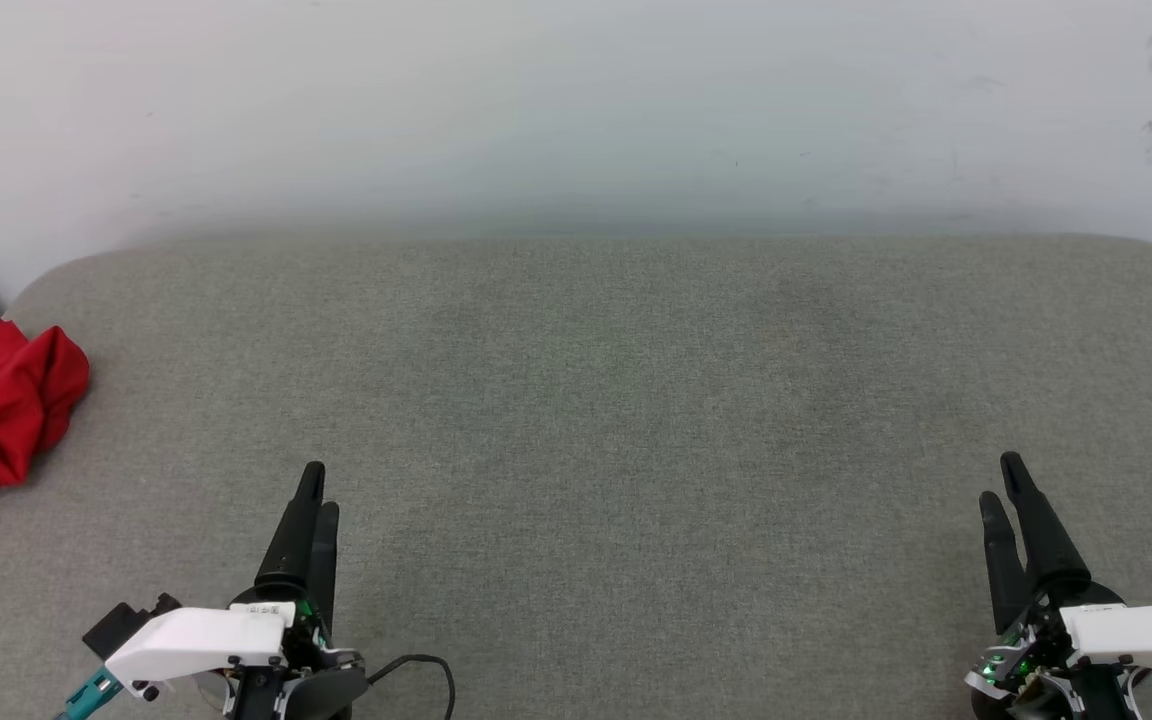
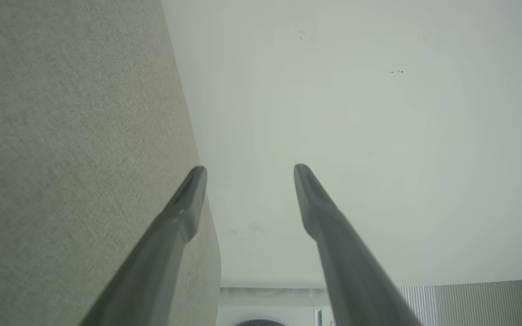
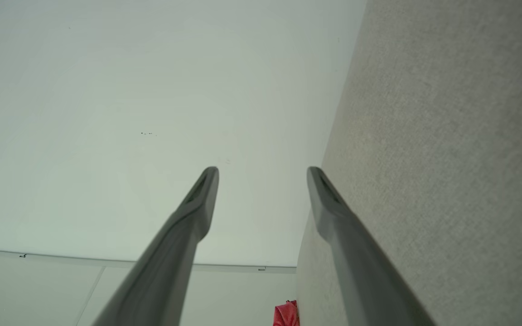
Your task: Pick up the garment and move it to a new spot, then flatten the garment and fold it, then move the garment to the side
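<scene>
One jersey (image 1: 1, 400), red with white bit, bunched up at far left edge of tabletop (image 1: 636, 400). One tabletop, grey cloth. Two tools at near edge of tabletop: left tool (image 1: 320, 488) by left end, right tool (image 1: 998, 478) by right end. Each has two dark fingers (image 2: 184, 213), spread wide, holding nothing. White wall (image 1: 576, 100) behind tabletop.

The counter (image 1: 586, 400) is found covered in grey woven cloth, matt and finely textured. The garment (image 1: 1, 405) is noted as soft matt cloth, creased. On the left end effector (image 1: 321, 490) and right end effector (image 1: 999, 480), smooth dark matt fingers (image 1: 288, 548), plastic in look, and white, faintly glossy housings (image 1: 196, 635) are observed. The wall (image 1: 576, 100) is recorded as smooth, matt, scuffed.
</scene>
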Robot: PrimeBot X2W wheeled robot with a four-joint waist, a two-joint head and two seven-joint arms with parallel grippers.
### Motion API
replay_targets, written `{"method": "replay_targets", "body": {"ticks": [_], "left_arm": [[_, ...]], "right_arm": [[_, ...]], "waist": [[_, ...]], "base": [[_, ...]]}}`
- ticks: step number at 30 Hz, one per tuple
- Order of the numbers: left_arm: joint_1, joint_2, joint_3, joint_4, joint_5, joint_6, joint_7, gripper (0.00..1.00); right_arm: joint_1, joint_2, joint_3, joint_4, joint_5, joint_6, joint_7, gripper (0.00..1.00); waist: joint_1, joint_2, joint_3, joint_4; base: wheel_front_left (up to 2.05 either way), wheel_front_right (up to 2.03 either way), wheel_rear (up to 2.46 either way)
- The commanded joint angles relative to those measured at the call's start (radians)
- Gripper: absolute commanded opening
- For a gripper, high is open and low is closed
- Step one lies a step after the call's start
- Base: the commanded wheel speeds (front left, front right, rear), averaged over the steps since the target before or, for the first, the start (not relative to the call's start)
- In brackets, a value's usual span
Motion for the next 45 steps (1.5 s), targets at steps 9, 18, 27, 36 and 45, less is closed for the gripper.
{"method": "replay_targets", "body": {"ticks": [9,18,27,36,45], "left_arm": [[-0.028,0.003,-0.027,-0.078,0.097,-0.001,-0.044,1.0],[-0.039,0.031,-0.091,-0.092,0.314,-0.002,-0.079,1.0],[-0.046,0.051,-0.127,-0.075,0.549,-0.002,-0.11,1.0],[-0.04,0.047,-0.116,-0.059,0.744,-0.002,-0.14,1.0],[-0.043,0.049,-0.127,-0.061,0.882,-0.003,-0.166,1.0]], "right_arm": [[0.003,-0.009,0.012,-0.066,-0.112,0.0,-0.042,1.0],[0.015,-0.013,0.026,-0.092,-0.335,0.0,-0.077,1.0],[0.03,-0.006,0.01,-0.122,-0.656,0.0,-0.11,1.0],[0.047,0.001,0.009,-0.156,-0.889,0.0,-0.123,1.0],[0.061,0.002,0.008,-0.186,-1.008,0.0,-0.094,1.0]], "waist": [[-0.0001,-0.0001,0.001,0.001],[-0.0001,-0.0001,0.0,0.003],[-0.0001,-0.0001,-0.003,0.003],[-0.0001,-0.0001,-0.004,0.003],[-0.0001,-0.0001,-0.004,0.009]], "base": [[0.0,0.0,0.0],[0.0,0.0,0.0],[0.0,0.0,0.0],[0.0,0.0,0.0],[0.0,0.0,0.0]]}}
